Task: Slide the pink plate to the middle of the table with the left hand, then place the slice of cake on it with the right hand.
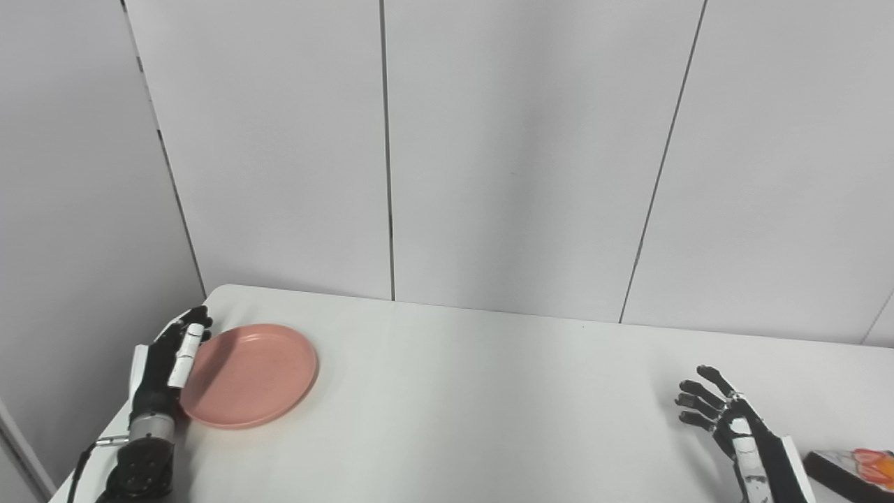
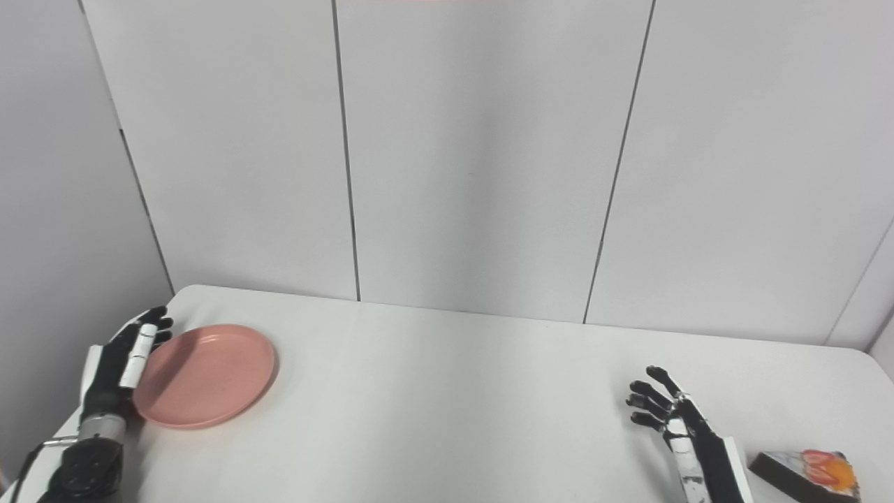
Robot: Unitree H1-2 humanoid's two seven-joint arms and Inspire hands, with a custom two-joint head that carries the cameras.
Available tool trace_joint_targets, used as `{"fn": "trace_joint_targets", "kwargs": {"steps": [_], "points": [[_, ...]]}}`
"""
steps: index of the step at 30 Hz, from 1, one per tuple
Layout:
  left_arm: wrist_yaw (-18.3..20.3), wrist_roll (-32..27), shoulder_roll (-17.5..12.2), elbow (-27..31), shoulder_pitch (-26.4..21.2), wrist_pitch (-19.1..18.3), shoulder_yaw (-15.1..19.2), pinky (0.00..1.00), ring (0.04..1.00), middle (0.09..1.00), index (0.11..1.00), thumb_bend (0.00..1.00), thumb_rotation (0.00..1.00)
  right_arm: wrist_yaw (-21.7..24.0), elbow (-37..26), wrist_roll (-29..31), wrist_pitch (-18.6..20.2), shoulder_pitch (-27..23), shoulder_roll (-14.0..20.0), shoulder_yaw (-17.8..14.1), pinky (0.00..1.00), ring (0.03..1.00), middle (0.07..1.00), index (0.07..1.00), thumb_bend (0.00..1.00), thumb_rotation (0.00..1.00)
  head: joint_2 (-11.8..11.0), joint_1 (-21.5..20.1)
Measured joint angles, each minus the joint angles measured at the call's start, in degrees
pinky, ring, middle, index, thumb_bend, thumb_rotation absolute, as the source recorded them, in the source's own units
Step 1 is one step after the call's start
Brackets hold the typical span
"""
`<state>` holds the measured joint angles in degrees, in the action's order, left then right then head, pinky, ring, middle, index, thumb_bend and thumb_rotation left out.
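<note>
A round pink plate (image 1: 251,374) lies flat on the white table (image 1: 489,391) at its far left. My left hand (image 1: 167,367) stands open at the plate's left rim, fingers straight and against its edge; it also shows in the right eye view (image 2: 122,363). A slice of cake (image 2: 807,471) with a dark side and red and orange topping lies at the table's front right. My right hand (image 2: 670,419) is open and empty, fingers spread, just left of the cake and apart from it.
Grey wall panels stand close behind the table's far edge. The table's left edge runs just beside my left arm. The cake is partly cut off at the picture's bottom right edge (image 1: 855,471).
</note>
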<state>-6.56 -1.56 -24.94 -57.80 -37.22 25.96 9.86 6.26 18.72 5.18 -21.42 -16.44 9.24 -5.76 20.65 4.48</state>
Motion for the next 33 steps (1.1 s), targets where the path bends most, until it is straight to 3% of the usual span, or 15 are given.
{"fn": "trace_joint_targets", "kwargs": {"steps": [7,15,23,33], "points": [[3.7,0.0,3.9,3.4,-0.1,0.0,-0.7,0.75,0.800,0.791,0.752,0.73,0.93,-0.3,-0.8,-0.1,0.9,0.2,-0.6,0.2,0.71,0.751,0.771,0.843,0.90,0.98,0.3,-0.6],[5.2,0.0,4.9,1.5,-1.5,0.0,-1.1,0.81,0.820,0.808,0.760,0.71,0.94,-0.3,-1.2,-0.5,1.1,0.6,-0.9,0.2,0.72,0.760,0.781,0.843,0.91,0.97,0.3,-1.5],[5.2,0.1,6.8,1.2,-2.5,0.0,-2.7,0.79,0.814,0.802,0.757,0.75,0.93,-0.4,-1.4,-1.0,1.3,0.7,-1.1,0.3,0.72,0.758,0.782,0.848,0.91,0.99,0.5,-2.5],[5.6,0.3,10.2,3.8,-2.6,0.0,-4.4,0.78,0.810,0.803,0.751,0.70,0.94,-0.9,-2.6,-2.3,2.6,1.2,-1.8,0.6,0.72,0.763,0.787,0.851,0.89,1.00,1.2,-4.3]]}}
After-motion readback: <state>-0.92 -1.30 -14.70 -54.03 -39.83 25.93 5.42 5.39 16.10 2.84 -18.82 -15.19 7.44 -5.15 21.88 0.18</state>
